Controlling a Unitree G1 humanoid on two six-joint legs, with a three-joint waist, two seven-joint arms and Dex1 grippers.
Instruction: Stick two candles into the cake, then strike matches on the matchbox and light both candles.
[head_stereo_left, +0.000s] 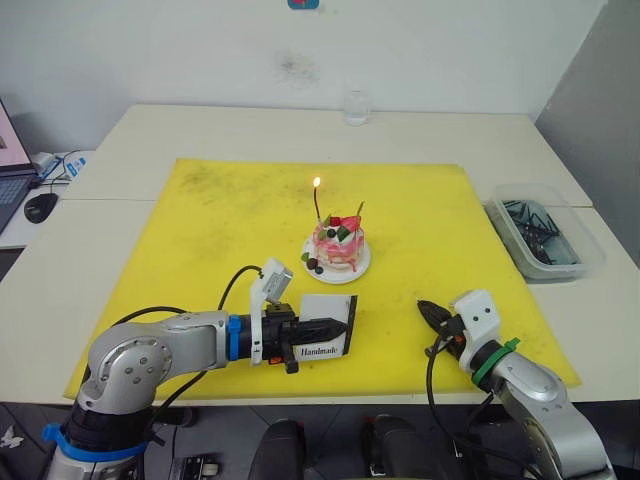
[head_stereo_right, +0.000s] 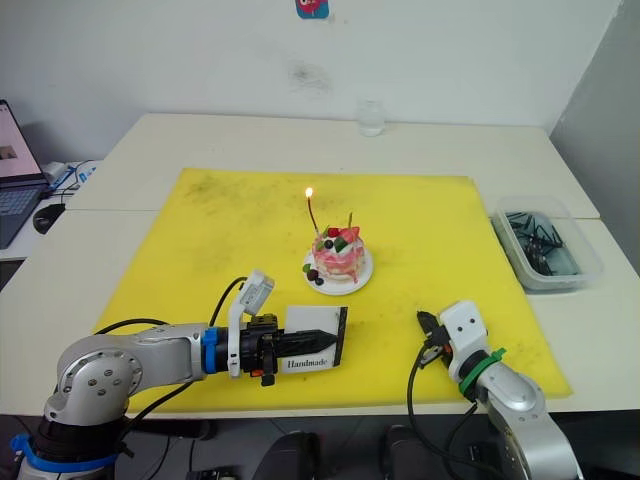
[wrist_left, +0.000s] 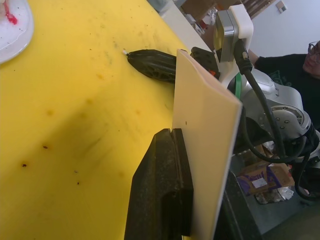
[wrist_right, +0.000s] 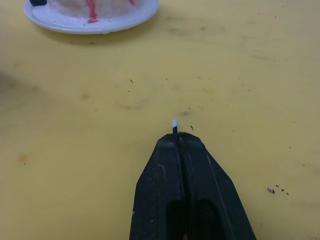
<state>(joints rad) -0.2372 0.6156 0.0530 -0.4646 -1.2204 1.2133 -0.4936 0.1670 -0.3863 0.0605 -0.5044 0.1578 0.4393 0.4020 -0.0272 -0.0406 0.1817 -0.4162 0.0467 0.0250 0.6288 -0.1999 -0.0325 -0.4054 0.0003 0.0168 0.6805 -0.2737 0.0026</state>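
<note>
I've got the cake (head_stereo_left: 338, 247) on its plate (head_stereo_left: 353, 271) near the middle of the yellow mat (head_stereo_left: 215, 215), with both candles in it — the reddish one (head_stereo_left: 317, 203) carries a small flame, the darker one (head_stereo_left: 360, 210) beside it looks unlit, though it's thin enough that I can't be sure. My left pincer (head_stereo_left: 322, 328) is clamped on the matchbox (head_stereo_left: 328, 327), holding it on edge near the mat's front, in front of the cake. My right pincer (wrist_right: 177, 136) is closed tight on a match (wrist_right: 174, 126) — just a pale tip pokes out past the fingertips, low over the mat. It sits to the right of the matchbox, apart from it. Off to the right on the table (head_stereo_left: 190, 130), a clear bin (head_stereo_left: 590, 258) holds dark sticks.
</note>
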